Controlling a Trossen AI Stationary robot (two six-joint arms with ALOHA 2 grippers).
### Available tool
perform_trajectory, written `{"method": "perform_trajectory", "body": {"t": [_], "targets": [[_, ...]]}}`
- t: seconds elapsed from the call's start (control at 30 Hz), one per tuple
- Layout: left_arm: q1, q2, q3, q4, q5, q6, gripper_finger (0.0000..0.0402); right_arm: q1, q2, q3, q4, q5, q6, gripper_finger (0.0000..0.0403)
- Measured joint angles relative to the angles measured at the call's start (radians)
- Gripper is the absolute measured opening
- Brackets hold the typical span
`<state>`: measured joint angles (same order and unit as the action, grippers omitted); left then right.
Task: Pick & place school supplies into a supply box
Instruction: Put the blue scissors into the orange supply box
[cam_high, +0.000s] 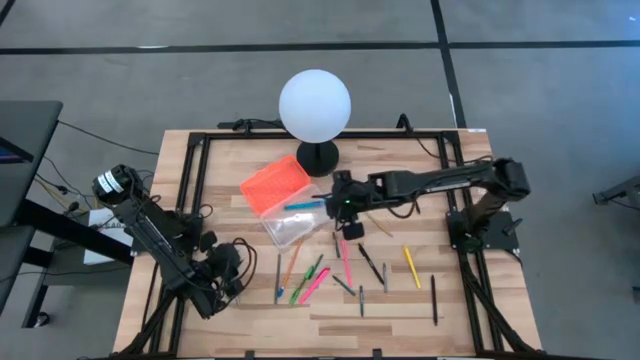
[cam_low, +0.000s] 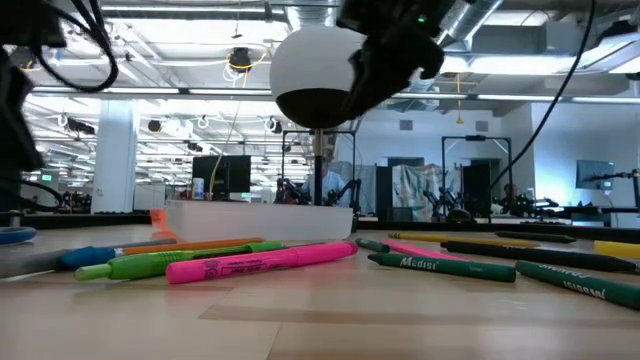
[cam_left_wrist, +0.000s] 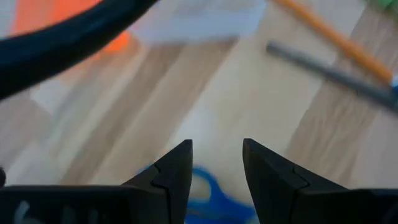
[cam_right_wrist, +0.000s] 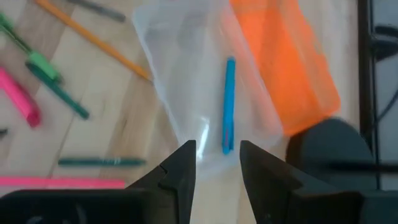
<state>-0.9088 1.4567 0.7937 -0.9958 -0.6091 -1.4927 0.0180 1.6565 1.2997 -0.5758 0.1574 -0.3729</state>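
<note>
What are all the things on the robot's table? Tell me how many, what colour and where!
Box: one, clear, mid-table, open.
Lid: one, orange, joined to the box on the lamp side.
Blue pen: one, lying inside the box.
Lamp: one, white globe on a black foot, far edge of the table.
Pink markers: two, on the table in front of the box.
Green pens: several, among the pink ones.
Orange pencil: one, front of the box.
Yellow pen: one, towards the right.
Black pens: a few, front right.
Scissors: one pair, blue handles, under the left hand.
Left hand: open, low at front left.
Right hand: open, empty, over the box.
</note>
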Motion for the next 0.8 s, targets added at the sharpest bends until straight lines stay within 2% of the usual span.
{"method": "perform_trajectory", "body": {"t": [0.07, 0.13, 0.27, 0.47, 0.53, 0.6, 0.7, 0.8], "targets": [[0.010, 0.000, 0.000, 0.001, 0.034, 0.049, 0.0137, -0.007, -0.039, -0.043, -0.001, 0.025, 0.018, 0.0118], [0.020, 0.000, 0.000, 0.009, 0.016, 0.103, 0.0137, -0.020, -0.087, -0.097, 0.000, 0.029, 0.033, 0.0118], [0.048, 0.000, 0.000, 0.019, 0.005, 0.086, 0.0137, -0.035, -0.188, -0.221, 0.045, 0.028, 0.044, 0.0118], [0.067, 0.000, 0.000, -0.168, 0.017, -0.248, 0.0137, -0.040, -0.394, -0.449, 0.234, 0.025, 0.057, 0.0118], [0.067, 0.000, 0.000, -0.231, 0.058, -0.370, 0.0137, -0.036, -0.462, -0.517, 0.310, 0.025, 0.078, 0.0118], [0.066, 0.000, -0.001, -0.263, 0.140, -0.468, 0.0137, -0.028, -0.522, -0.575, 0.379, 0.024, 0.119, 0.0118], [0.065, 0.000, -0.024, -0.249, 0.239, -0.553, 0.0137, -0.006, -0.589, -0.643, 0.456, 0.025, 0.172, 0.0118], [0.062, 0.000, -0.063, -0.173, 0.260, -0.588, 0.0137, 0.024, -0.633, -0.681, 0.503, 0.026, 0.182, 0.0118]]}}
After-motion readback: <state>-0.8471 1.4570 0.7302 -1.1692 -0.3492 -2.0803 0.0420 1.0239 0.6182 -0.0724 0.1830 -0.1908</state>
